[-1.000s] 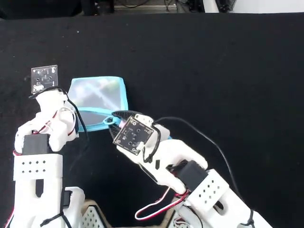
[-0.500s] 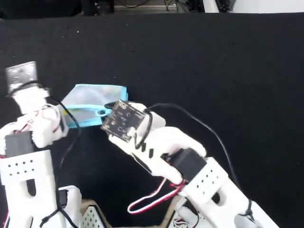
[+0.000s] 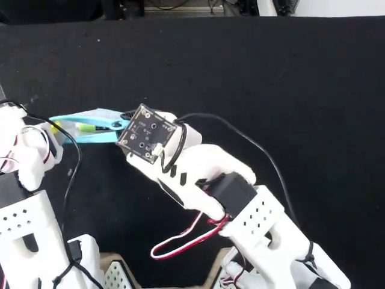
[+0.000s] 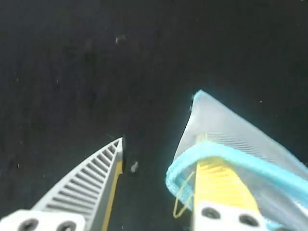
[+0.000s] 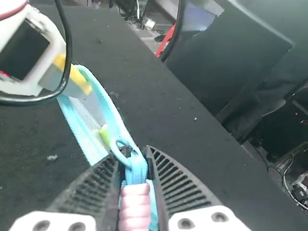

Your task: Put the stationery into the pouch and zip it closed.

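Currently, the pouch [image 3: 81, 127], a mesh bag with cyan trim, is held edge-up and stretched between the 2 grippers over the black surface [image 3: 271, 90]. Whether the lower edge of the pouch touches the surface cannot be told.

The right gripper [image 5: 134, 155] is located at 1 end of the pouch. Its fingers are clamped on the cyan zip band, with only the thickness of the band between them. The cyan ring pull [image 5: 119, 144] is seen just ahead of the fingertips, against the band. A pink ribbed item [image 5: 134, 207] is seen between the finger bases, behind the clamped band; what it is cannot be determined.

The left gripper [image 4: 161, 144] is located at the opposite end of the pouch. Its fingers are spread wide. The yellow finger [image 4: 219, 185] is covered by the mesh of the pouch, and the cyan rim is looped around it. The grey ribbed finger [image 4: 96, 185] is kept well apart from the pouch, with bare surface visible between them. In the right wrist view, the yellow finger is seen touching the far end of the pouch.

A yellow-green item [image 3: 90, 127] is visible through the mesh, inside the pouch and between its 2 ends. Whether the zip is fully shut cannot be told.

In the high view, the right arm [image 3: 204, 180] is seen extending away from the pouch toward the near edge of the surface.
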Robot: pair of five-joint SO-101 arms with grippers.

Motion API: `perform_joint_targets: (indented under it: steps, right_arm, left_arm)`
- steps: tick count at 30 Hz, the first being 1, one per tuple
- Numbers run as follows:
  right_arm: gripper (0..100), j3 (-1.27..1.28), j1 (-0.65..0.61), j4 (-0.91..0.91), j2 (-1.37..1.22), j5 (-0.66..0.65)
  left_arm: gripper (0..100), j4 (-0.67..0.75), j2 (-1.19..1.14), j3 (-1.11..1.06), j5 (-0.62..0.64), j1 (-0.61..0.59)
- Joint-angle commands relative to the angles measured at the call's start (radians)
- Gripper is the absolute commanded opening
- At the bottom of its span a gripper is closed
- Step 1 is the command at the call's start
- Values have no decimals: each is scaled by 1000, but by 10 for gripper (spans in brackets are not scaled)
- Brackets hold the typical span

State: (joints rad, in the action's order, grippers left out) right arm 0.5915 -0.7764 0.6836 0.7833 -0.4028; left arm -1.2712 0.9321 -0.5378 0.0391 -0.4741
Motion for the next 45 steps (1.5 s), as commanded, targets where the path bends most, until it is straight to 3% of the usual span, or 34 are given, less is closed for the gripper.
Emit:
perform_joint_targets:
  steps: [1,8,17,22,29,34,41,45]
  right_arm:
    - [11,-102,55,0,-13,-2]
    - [11,-137,101,-2,-42,3]
    - [11,-159,101,0,-44,5]
    - [11,-159,101,0,-44,5]
    - [11,-159,103,-5,-44,0]
    - [11,-160,103,-9,-44,-2]
    - [11,-160,103,-8,-44,-2]
    - [11,-160,100,-2,-39,-3]
  left_arm:
    - [231,48,14,76,8,47]
    - [231,109,14,82,9,51]
    - [231,-5,63,58,3,50]
    - [231,-9,278,-18,9,18]
    - [231,155,671,-274,5,4]
    - [234,189,856,-420,6,8]
    - [234,247,824,-539,-58,234]
    - [232,384,784,-628,-60,255]
